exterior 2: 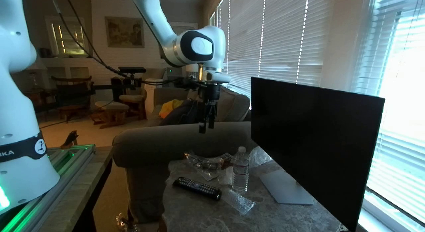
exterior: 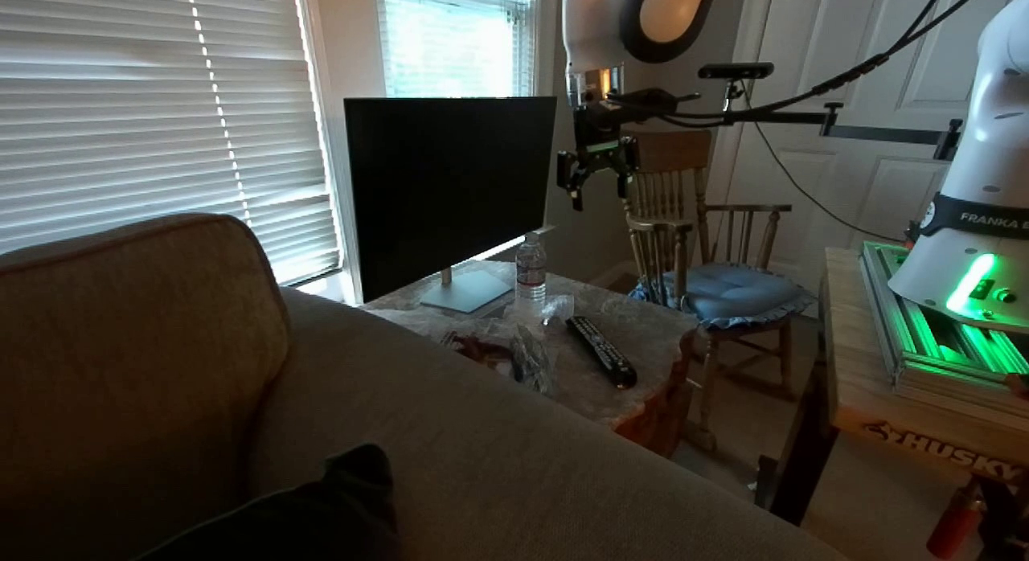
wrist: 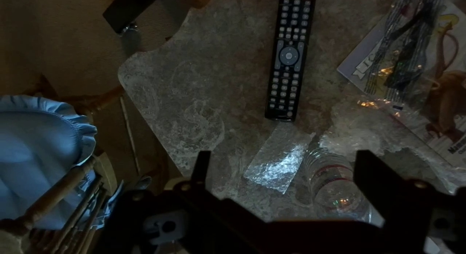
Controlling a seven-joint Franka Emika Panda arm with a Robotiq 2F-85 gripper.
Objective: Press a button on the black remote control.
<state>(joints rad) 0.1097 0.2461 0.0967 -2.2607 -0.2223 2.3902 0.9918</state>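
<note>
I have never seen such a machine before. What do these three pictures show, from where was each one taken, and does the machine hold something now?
The machine is a white robot arm. At its end is a black gripper with two fingers, working somewhat like a thumb and a finger. Two pictures look at the scene from outside the robot; the third is taken near the arm's end, looking down, so the dark fingers appear in its lower part. On the stone-patterned table lie a black remote control, visible in all three views, and some clear plastic wrapping. A water bottle and a large monitor stand there too. Nothing is held: the fingers are spread apart, and the gripper hangs higher than the remote control, not touching it.
</note>
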